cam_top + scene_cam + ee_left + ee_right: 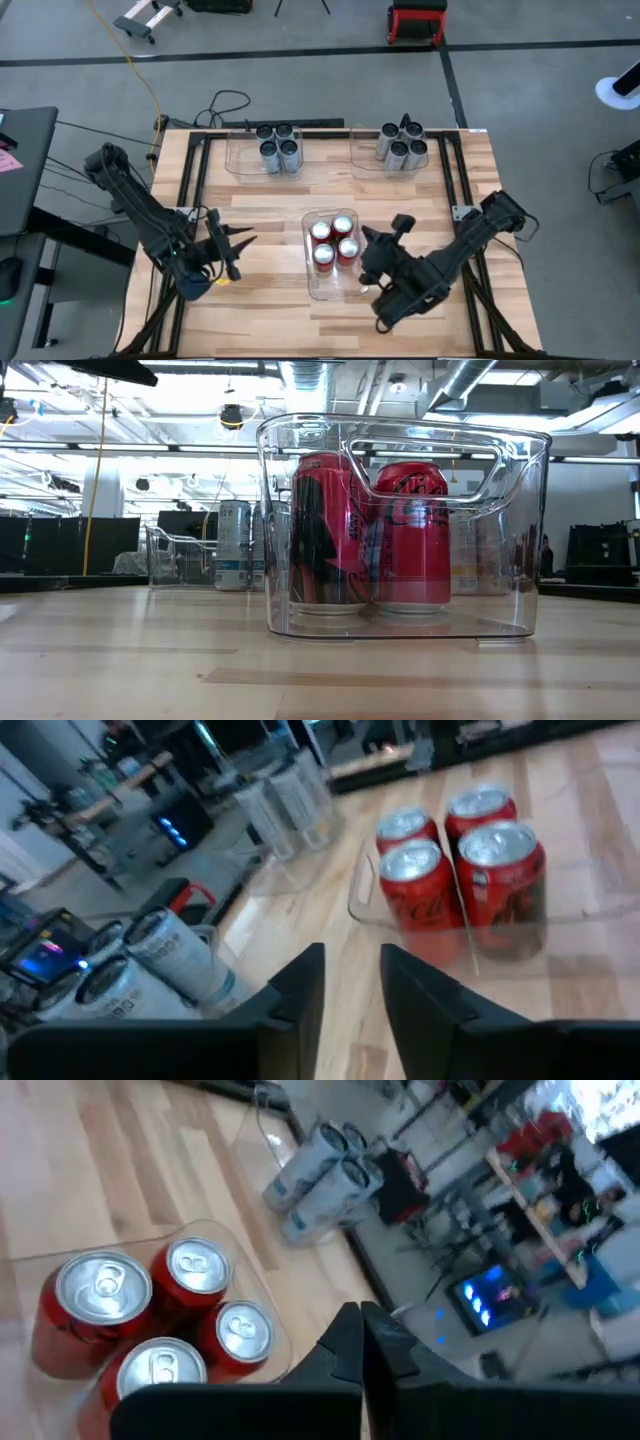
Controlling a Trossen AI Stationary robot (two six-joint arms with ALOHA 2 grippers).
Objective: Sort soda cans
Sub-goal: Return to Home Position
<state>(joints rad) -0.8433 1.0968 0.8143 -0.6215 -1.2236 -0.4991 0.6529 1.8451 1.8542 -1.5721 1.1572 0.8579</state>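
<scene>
Sorting looks finished: all soda cans (333,243) sit in three bins (325,287), centre and upper frame; left tool (243,250) released, right tool (368,238) clenched empty

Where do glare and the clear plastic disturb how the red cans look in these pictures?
Low view: the ceiling lights burn white behind, and the wall of the clear bin bends and streaks the red cans. Left wrist view: their silver tops catch bright highlights. High view: even light, no strong glare.
</scene>
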